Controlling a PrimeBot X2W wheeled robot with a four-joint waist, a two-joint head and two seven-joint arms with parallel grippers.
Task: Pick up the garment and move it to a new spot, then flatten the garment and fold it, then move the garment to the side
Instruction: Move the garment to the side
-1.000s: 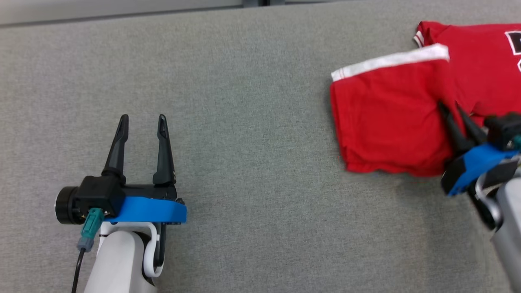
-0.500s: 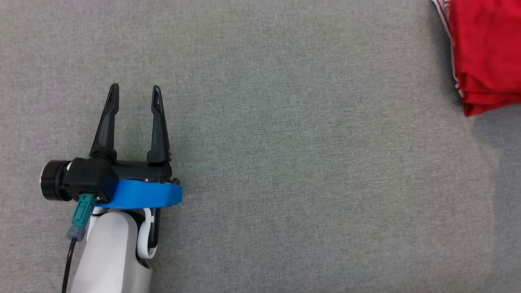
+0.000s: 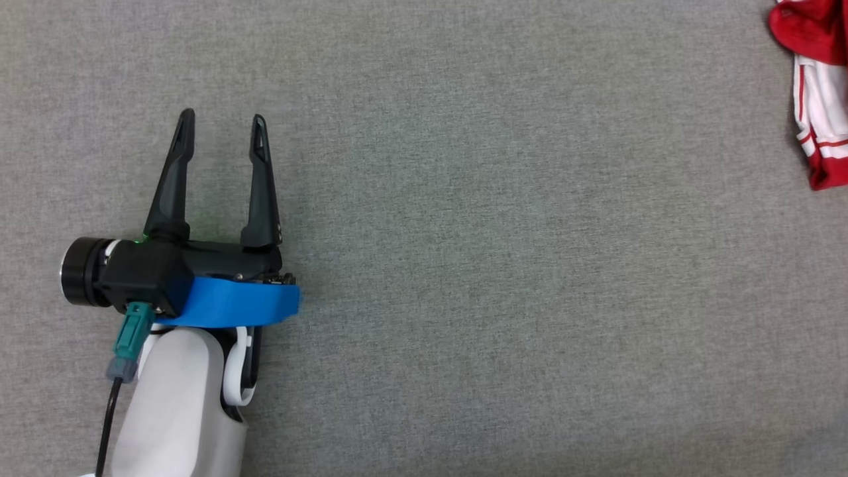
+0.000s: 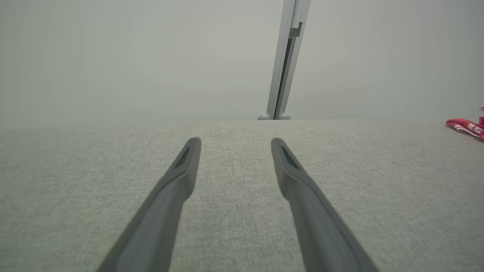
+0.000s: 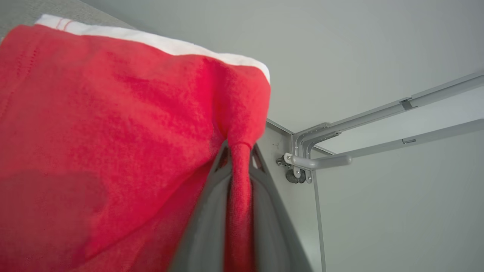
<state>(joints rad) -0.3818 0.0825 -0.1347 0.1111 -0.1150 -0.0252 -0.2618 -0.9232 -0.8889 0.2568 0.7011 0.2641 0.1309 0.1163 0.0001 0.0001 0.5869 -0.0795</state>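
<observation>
Garment (image 5: 113, 113) pinched by right gripper (image 5: 241, 151), wrist view | left gripper (image 3: 222, 119) agape, head view

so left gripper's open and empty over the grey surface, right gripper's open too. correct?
Not quite. The right gripper is shut, its fingers pinching a fold of the red garment, as the right wrist view shows. The rest holds: the left gripper is open and empty over the grey surface.

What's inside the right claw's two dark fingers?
A bunched fold of the red garment, pinched in the shut right gripper. The cloth covers whatever lies behind it.
</observation>
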